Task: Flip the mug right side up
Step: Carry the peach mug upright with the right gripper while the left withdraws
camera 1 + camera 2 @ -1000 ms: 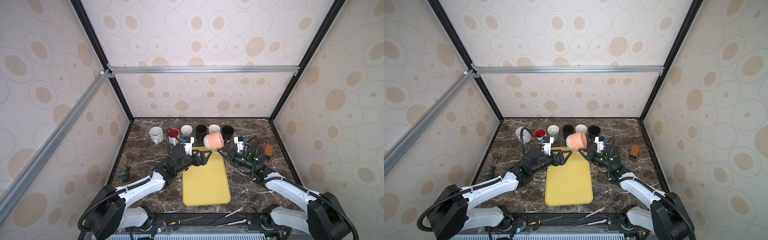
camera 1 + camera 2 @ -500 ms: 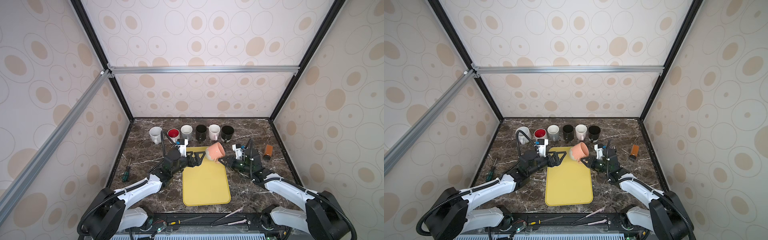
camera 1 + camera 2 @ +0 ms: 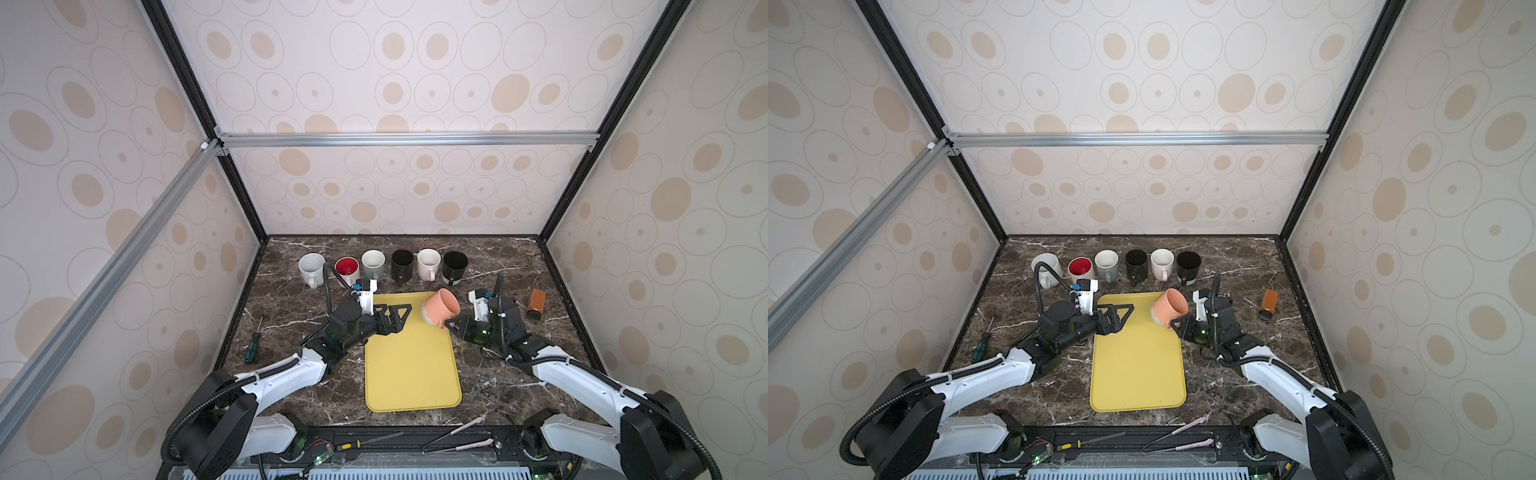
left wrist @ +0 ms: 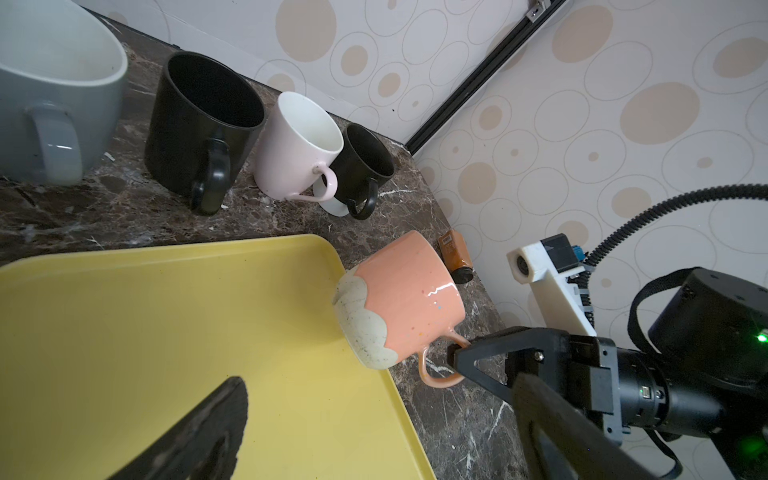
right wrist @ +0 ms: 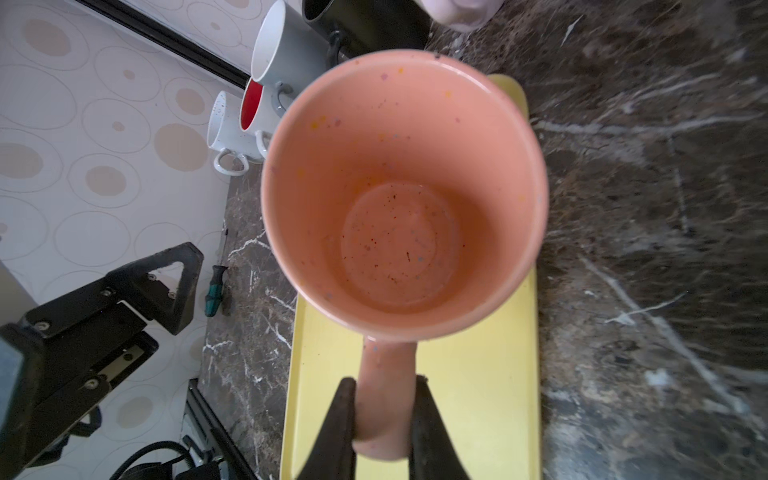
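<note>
The mug (image 3: 441,312) (image 3: 1169,309) is peach with a cream scalloped base. It hangs tilted over the far right corner of the yellow tray (image 3: 411,374) (image 3: 1138,374), mouth up toward the right, base down toward the tray. My right gripper (image 3: 451,324) (image 3: 1177,325) (image 5: 384,411) is shut on its handle. The right wrist view looks straight into the empty mug (image 5: 399,187). My left gripper (image 3: 397,318) (image 3: 1121,318) (image 4: 380,384) stands open over the tray's far left corner, apart from the mug (image 4: 407,299). Whether the base touches the tray I cannot tell.
Several upright mugs (image 3: 401,264) line the back of the marble table. An amber bottle (image 3: 536,303) lies at the right, a green-handled screwdriver (image 3: 252,345) at the left. Long tweezers (image 3: 457,432) and small tools lie along the front edge.
The right gripper has brought the mug down and nearer, from above the back row to the tray's corner. The open left gripper has drawn back a little to the left.
</note>
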You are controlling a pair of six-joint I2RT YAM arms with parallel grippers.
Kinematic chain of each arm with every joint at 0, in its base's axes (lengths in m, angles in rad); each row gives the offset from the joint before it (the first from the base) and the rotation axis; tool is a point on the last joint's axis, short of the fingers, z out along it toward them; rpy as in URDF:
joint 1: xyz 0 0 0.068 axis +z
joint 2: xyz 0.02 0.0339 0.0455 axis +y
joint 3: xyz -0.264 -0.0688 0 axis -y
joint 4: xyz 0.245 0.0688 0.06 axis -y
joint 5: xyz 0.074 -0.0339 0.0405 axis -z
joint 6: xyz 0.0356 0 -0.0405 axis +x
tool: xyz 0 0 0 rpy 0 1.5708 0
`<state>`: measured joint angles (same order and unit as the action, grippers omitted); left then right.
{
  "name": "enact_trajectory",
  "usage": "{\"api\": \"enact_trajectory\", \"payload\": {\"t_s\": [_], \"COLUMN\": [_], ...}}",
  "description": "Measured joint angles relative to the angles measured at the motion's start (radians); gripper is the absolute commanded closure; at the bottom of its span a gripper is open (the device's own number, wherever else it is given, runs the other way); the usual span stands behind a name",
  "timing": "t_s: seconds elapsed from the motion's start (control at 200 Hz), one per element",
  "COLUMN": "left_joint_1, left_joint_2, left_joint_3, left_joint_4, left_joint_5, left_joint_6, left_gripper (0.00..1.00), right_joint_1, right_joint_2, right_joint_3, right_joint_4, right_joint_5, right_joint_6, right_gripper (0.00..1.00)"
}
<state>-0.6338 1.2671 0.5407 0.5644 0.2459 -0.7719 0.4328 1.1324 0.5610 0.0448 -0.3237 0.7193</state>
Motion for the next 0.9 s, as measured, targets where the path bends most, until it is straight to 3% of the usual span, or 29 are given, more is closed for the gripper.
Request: {"api": "enact_trajectory", "payload": {"t_s": [0.21,0.47,0.9], "left_joint_1": [0.005,0.013,0.034], "left_joint_2": [0.004,0.020,0.040], "left_joint_3": [-0.002,-0.022,-0.045], "left_joint_4": [0.007,0.038,0.085], "left_joint_5": [0.006,0.014,0.045], "left_joint_6": [-0.001,-0.003,-0.013], "left_gripper": [0.00,0.00,0.00], "right_joint_1": [0.000,0.000,-0.035], "right_joint_2": [-0.036,-0.049,0.136], "right_joint_3": [0.034,0.082,0.208], "right_joint_4": [-0.093,-0.189,-0.183], "right_joint_5": [0.124,0.357,0.545], "right_joint_6": [-0.098,-0.211,-0.313], "right_gripper": [1.00,1.00,1.00]}}
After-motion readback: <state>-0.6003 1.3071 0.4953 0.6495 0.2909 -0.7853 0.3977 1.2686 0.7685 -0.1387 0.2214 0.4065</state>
